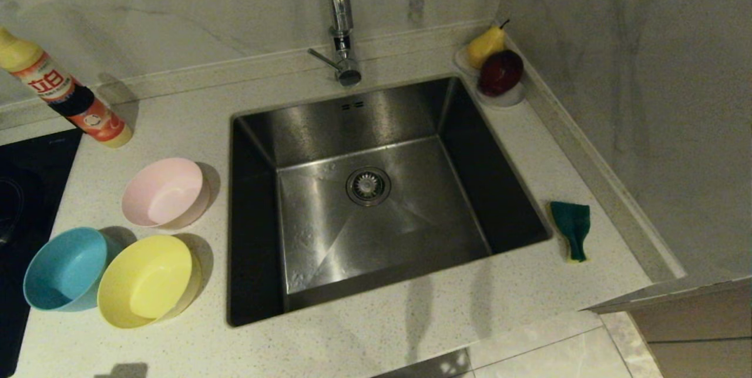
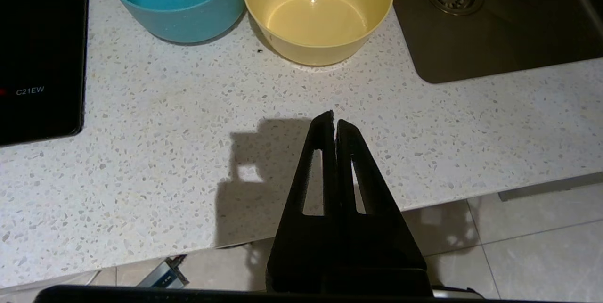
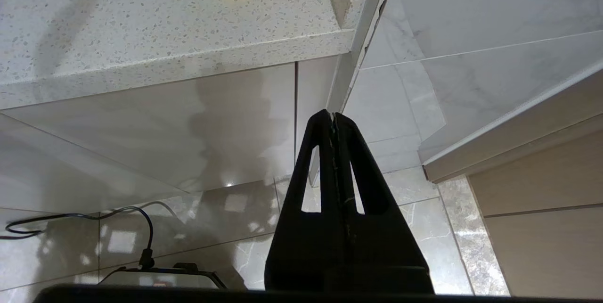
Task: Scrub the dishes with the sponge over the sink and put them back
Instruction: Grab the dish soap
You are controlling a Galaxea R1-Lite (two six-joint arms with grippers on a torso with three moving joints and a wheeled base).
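Your two hands: the left hand (image 2: 334, 121) hangs above the front edge of the table (image 2: 141, 161) with its fingers pressed together on nothing; it shows at lower centre of the left wrist view. The right hand (image 3: 332, 117), fingers likewise together and empty, sits off the table's front corner over the tiled floor (image 3: 424, 227), at lower centre of the right wrist view. Neither hand appears in the head view.

Three bowls, all upright and on the table at the left of the head view: one yellow bowl (image 1: 145, 281) at lower left, one blue bowl (image 1: 66, 269) touching it on its left, one pink bowl (image 1: 164, 193) just above them, apart from both.

One sink (image 1: 376, 201) at centre, with one drain strainer (image 1: 368, 186) and one tap (image 1: 339, 19) at upper centre.

One sponge (image 1: 571, 230) on the table just right of the sink, green side up, bent.

One soap bottle (image 1: 64, 96) at upper left, standing upright. One black cooktop (image 1: 23, 190) at the left edge. One white saucer (image 1: 499, 96) at upper right, holding one yellow pear (image 1: 485, 46) and one dark red apple (image 1: 500, 72).
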